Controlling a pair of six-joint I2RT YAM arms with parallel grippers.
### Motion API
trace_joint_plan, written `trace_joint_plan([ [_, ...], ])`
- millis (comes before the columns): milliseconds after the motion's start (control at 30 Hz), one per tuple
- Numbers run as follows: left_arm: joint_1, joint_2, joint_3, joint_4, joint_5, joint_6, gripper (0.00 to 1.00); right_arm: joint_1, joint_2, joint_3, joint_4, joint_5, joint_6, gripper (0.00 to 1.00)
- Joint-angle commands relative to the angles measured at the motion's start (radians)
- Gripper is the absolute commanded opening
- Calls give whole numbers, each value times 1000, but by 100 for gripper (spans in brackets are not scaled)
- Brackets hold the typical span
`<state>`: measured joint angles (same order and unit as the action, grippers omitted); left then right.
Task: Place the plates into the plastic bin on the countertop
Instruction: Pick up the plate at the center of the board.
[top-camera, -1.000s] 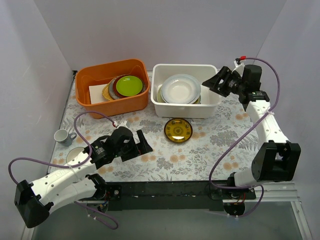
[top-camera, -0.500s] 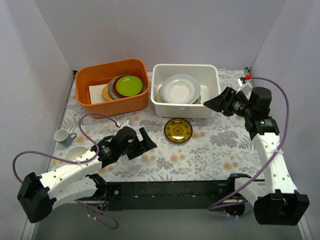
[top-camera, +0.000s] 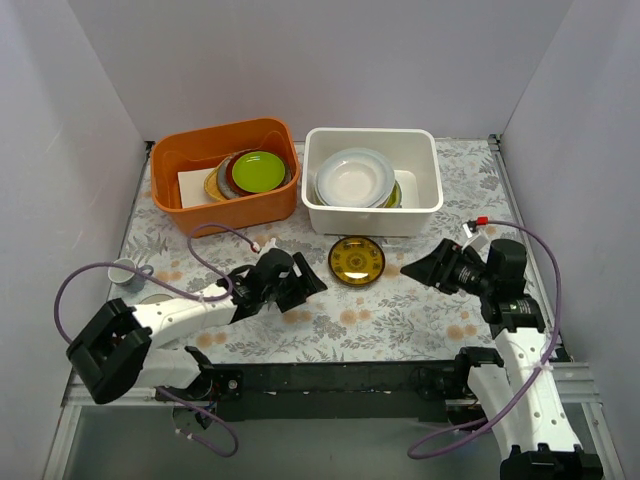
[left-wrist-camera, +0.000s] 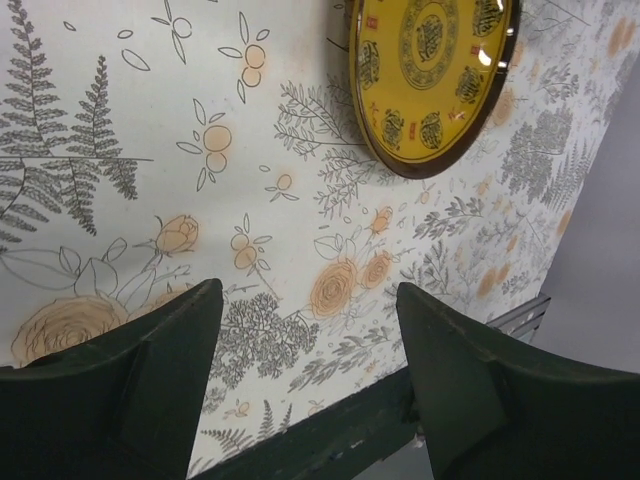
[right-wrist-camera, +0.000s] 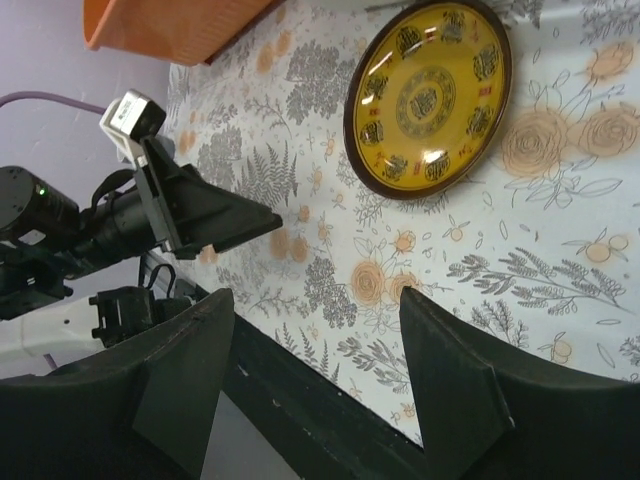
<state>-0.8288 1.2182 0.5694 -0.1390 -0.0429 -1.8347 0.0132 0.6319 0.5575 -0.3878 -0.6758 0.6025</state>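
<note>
A small dark-and-gold plate (top-camera: 356, 260) lies flat on the floral countertop (top-camera: 420, 310), just in front of the white plastic bin (top-camera: 368, 218). It also shows in the left wrist view (left-wrist-camera: 430, 70) and the right wrist view (right-wrist-camera: 430, 95). The bin holds a stack of plates with a plain white one (top-camera: 352, 178) on top. My left gripper (top-camera: 300, 285) is open and empty, just left of the gold plate (left-wrist-camera: 308, 300). My right gripper (top-camera: 415, 270) is open and empty, just right of that plate (right-wrist-camera: 317, 300). A cream plate (top-camera: 152, 298) lies half hidden under the left arm.
An orange tub (top-camera: 240, 208) stands left of the bin and holds the green and maroon plates (top-camera: 258, 170). A small white cup (top-camera: 122, 272) sits at the far left. The left gripper (right-wrist-camera: 200, 225) shows in the right wrist view. Grey walls close three sides.
My right gripper has left the bin and come down and forward to the right of the gold plate. My left gripper has moved right towards that plate.
</note>
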Motion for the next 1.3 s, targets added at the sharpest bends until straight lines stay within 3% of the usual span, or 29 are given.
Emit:
trace_joint_plan([
  [0,-6,107,40,133,23,-9,67,-2,-67,-59,-22,-28,-1,75],
  [133,-9,263,105,200,32,-1,65,-2,-107,-103,-56,-33,-7,75],
  [500,-16,467,187,323,41,-54,60,-2,-196,-192,-100,-27,-12,75],
  [567,-18,490,185,352,41,-70,56,-2,-207,-202,-109,-30,-13,75],
  [633,-18,526,181,380,41,-103,44,-2,-213,-206,-114,-28,-15,75],
  [1000,-26,600,138,431,41,-181,12,-2,-215,-237,-114,-25,-24,74],
  [1067,-24,593,129,424,41,-181,1,-2,-222,-246,-115,-22,-27,74],
  [1267,-26,541,86,423,41,-186,0,-4,-228,-263,-128,-4,-37,74],
])
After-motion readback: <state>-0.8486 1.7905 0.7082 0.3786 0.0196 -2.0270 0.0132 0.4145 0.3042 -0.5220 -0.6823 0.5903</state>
